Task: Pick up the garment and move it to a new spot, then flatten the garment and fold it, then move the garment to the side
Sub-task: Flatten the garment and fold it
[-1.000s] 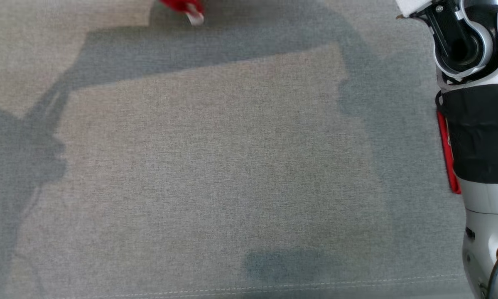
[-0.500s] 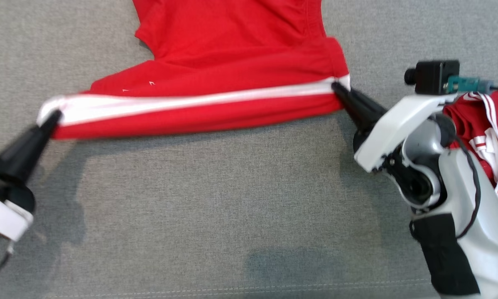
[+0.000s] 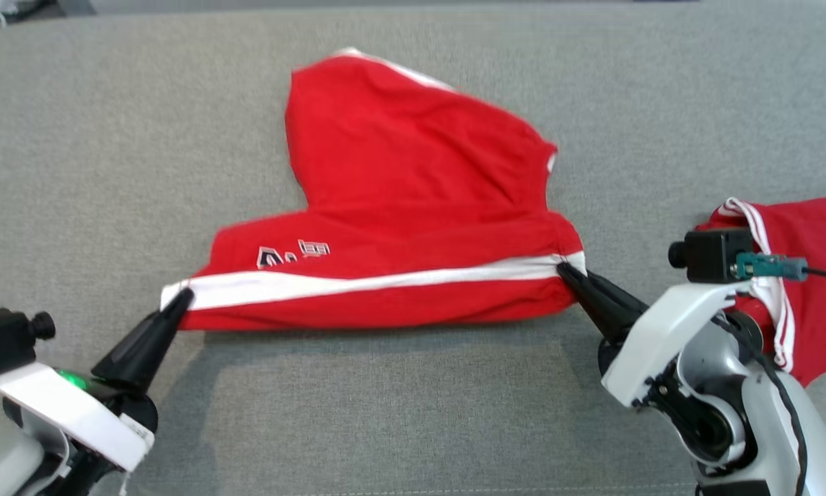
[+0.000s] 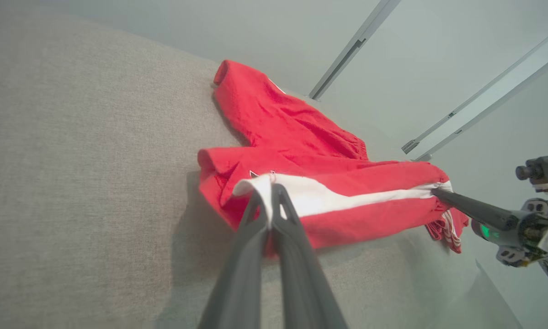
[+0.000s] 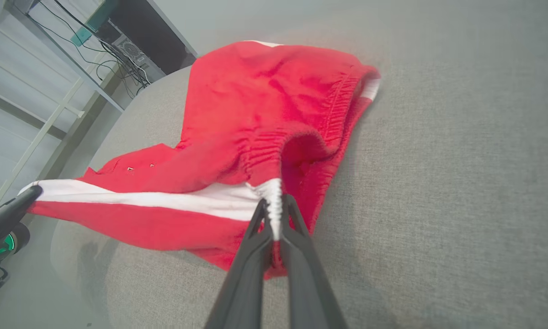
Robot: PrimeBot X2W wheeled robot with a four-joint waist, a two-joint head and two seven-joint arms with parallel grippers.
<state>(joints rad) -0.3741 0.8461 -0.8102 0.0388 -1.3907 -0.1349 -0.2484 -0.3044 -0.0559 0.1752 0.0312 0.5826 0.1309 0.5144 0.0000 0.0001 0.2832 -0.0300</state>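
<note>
The red fabric shorts with a white side stripe [image 3: 413, 207] lie in the middle of the grey woven cushion [image 3: 385, 413], the stripe pulled taut along the side towards its near edge. The left gripper [image 3: 182, 300] is pinched on the stripe's hem end and the right gripper [image 3: 565, 271] on its waistband end. What looks like another red striped garment [image 3: 819, 275] lies at the right edge.

The red shorts [image 3: 413, 207], with a white side stripe and a small logo, lie mid-frame. The striped edge is pulled taut left to right, the rest rumpled above.
</note>
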